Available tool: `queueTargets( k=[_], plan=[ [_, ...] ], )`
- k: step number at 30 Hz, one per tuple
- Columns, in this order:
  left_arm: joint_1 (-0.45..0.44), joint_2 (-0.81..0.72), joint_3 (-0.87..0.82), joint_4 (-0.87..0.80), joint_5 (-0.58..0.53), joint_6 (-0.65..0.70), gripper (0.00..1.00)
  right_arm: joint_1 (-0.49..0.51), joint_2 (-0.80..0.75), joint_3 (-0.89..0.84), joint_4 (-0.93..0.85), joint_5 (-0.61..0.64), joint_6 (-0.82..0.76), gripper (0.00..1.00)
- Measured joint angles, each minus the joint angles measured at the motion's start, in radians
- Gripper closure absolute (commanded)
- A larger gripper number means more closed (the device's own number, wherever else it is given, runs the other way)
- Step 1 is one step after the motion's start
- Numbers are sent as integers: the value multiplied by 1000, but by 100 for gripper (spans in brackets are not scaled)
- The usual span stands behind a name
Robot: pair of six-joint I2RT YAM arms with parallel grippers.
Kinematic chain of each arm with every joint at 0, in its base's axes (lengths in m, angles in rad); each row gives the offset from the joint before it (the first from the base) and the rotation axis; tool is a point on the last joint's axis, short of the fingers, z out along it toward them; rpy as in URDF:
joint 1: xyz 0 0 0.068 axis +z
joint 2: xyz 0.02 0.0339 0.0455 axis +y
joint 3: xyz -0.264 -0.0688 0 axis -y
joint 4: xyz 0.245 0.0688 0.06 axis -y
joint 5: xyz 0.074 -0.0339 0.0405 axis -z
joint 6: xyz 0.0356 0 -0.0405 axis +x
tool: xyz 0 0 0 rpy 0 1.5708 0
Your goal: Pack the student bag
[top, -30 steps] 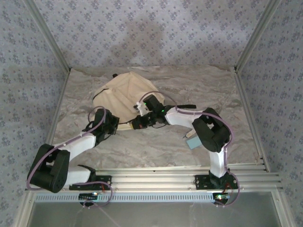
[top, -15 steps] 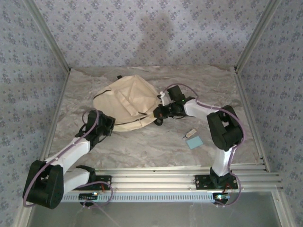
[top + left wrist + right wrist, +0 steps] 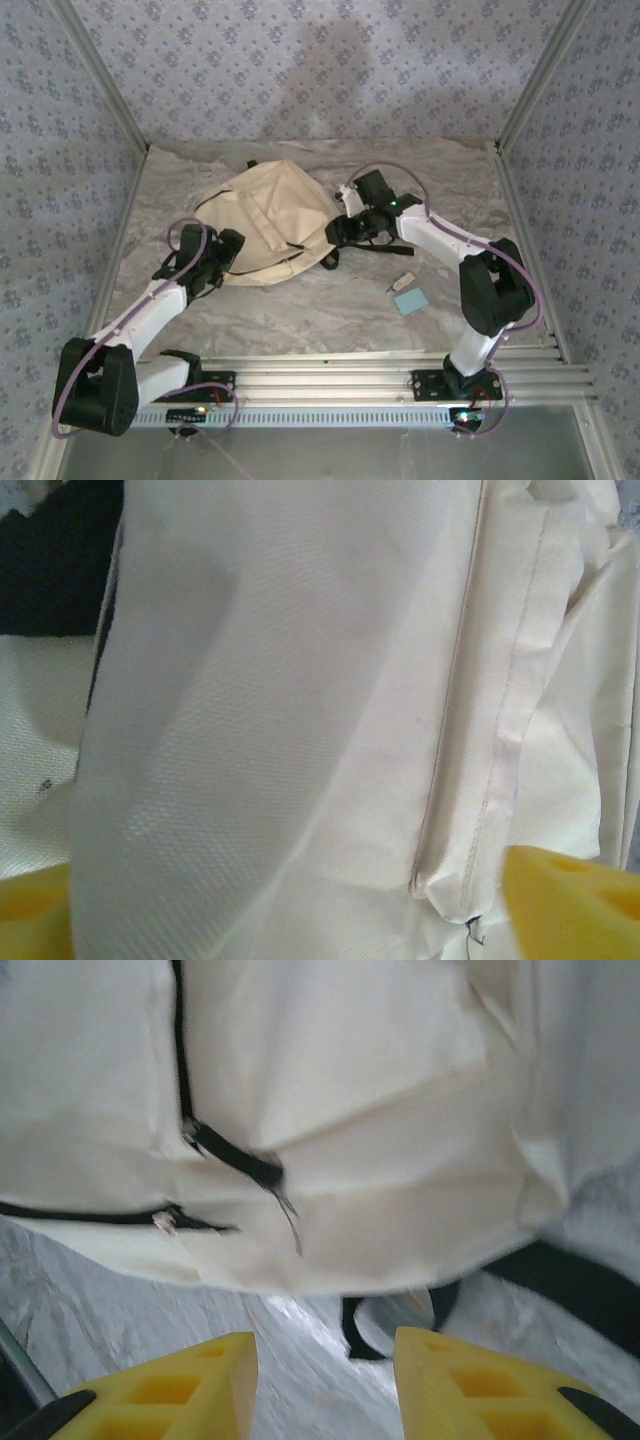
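**Flanking the student bag [image 3: 268, 218]: one claw at each side**

Near edge: both arm bases sit on the aluminium rail [image 3: 330, 362]. Next out, on the marbled table [image 3: 320, 315], are a flat blue card [image 3: 411, 301] and a small white piece [image 3: 402, 282], just beside each other. They lie right of centre, apart from the bag.

The left gripper [image 3: 225, 250] is at the bag's near-left edge. In the wrist view the left gripper [image 3: 300, 905] has its yellow fingers [image 3: 570, 900] spread wide. Cream cloth with a stitched seam bulges between them. I cannot tell whether they press on it.

The right gripper [image 3: 336, 232] is at the bag's right edge, roughly half open, with nothing between its fingers. Its wrist view shows a black strap loop on the table between the tips and the bag just ahead of them.

The bag lies flat at mid-table, left of centre, front pocket [image 3: 268, 222] facing up. Its outline is slightly longer left to right than near to far. The cloth is crumpled, so which end is the top is unclear. A black strap [image 3: 385, 247] trails out to the right, and a small black tab [image 3: 250, 163] sits at the far edge.

Patterned walls [image 3: 320, 60] stand behind.
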Motion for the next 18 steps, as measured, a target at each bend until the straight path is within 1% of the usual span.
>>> queueTargets(
  k=[2, 5, 6, 8, 9, 12, 14, 16, 18],
  plan=[
    [-25, 0, 55, -56, -4, 70, 8, 24, 21, 53, -11, 43, 2, 51],
    [-80, 16, 176, -146, -32, 200, 8, 40, 52, 76, -11, 105, 65, 46],
    [-95, 31, 222, -171, -42, 241, 8, 39, 61, 71, -10, 127, 98, 41],
    [-107, 56, 285, -193, -62, 310, 7, 38, 67, 34, 16, 162, 168, 25],
    [-108, 70, 304, -198, -80, 344, 6, 37, 66, 1, 39, 177, 215, 22],
    [-105, 129, 322, -203, -137, 420, 6, 38, 69, -94, 107, 192, 326, 21],
    [-91, 198, 334, -204, -161, 457, 8, 38, 80, -136, 154, 188, 387, 22],
    [-76, 279, 359, -211, -162, 480, 10, 36, 105, -153, 209, 173, 437, 26],
    [-68, 348, 385, -212, -138, 494, 11, 33, 138, -154, 276, 164, 480, 36]
  ],
)
